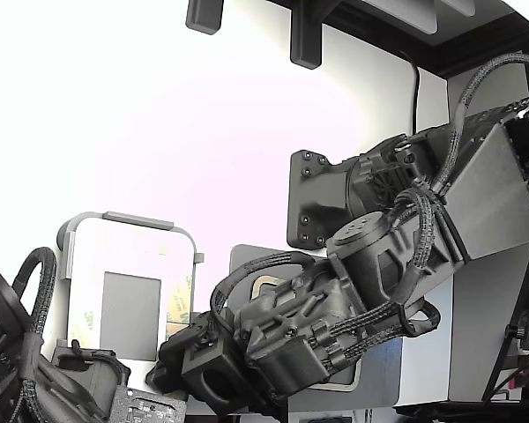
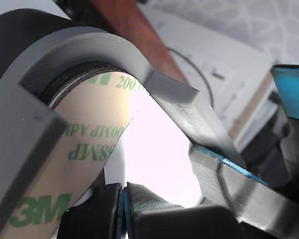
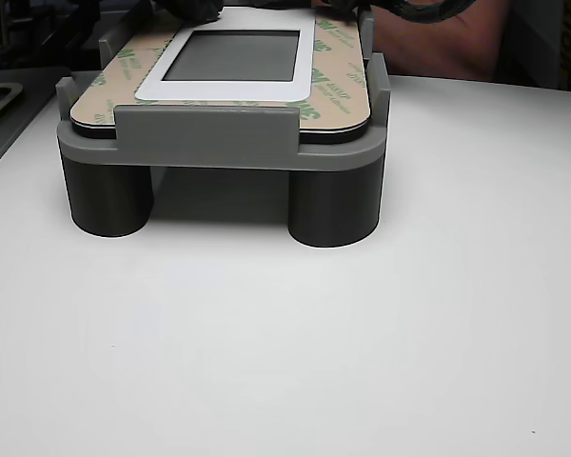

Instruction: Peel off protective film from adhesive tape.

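Exterior view: the black arm [image 1: 397, 256] reaches down from the exterior view's right toward a grey fixture [image 1: 128, 291] that holds a light panel [image 1: 115, 256] with a small grey rectangle [image 1: 130, 315] at its centre. Pale-yellow protective film [image 1: 186, 295] with green marks shows along the panel's edge on the exterior view's right, just beside the arm's front end. The tool [image 1: 181, 352] sits low at that corner, and its tips are hidden by the arm's own body. A second dark arm [image 1: 35, 352] fills the lower corner on the exterior view's left, so the fixture is crowded on both sides.

Wrist view: the film [image 2: 74, 164] is tan and translucent, printed with green 3M lettering, and lies under the fixture's curved grey rim [image 2: 89, 45]. Two dark fingers [image 2: 97, 211] with a blue pad line between them stand pressed together close to the film's edge; whether film is pinched between them cannot be told.

Other view: the fixture [image 3: 209, 143] stands on round legs on a white surface [image 3: 285, 352]. The film [image 3: 338, 81] borders the panel's white frame [image 3: 224, 90]. The surface in front is open.
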{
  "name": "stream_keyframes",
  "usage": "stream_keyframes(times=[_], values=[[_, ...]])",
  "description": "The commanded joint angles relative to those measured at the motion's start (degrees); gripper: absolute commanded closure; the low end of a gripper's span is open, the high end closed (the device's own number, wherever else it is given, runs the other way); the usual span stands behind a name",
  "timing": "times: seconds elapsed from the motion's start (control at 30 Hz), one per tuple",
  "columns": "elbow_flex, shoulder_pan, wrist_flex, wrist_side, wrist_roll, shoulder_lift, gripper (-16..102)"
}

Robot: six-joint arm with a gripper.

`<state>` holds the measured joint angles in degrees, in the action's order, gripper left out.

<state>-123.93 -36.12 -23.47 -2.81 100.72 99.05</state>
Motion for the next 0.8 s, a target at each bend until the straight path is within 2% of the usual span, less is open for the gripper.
stream_keyframes(times=[0.0, 0.77], values=[[2.0, 0.2, 0.7, -0.6, -0.1, 0.9, 96], [2.7, -1.2, 0.7, 0.2, -0.6, 0.3, 96]])
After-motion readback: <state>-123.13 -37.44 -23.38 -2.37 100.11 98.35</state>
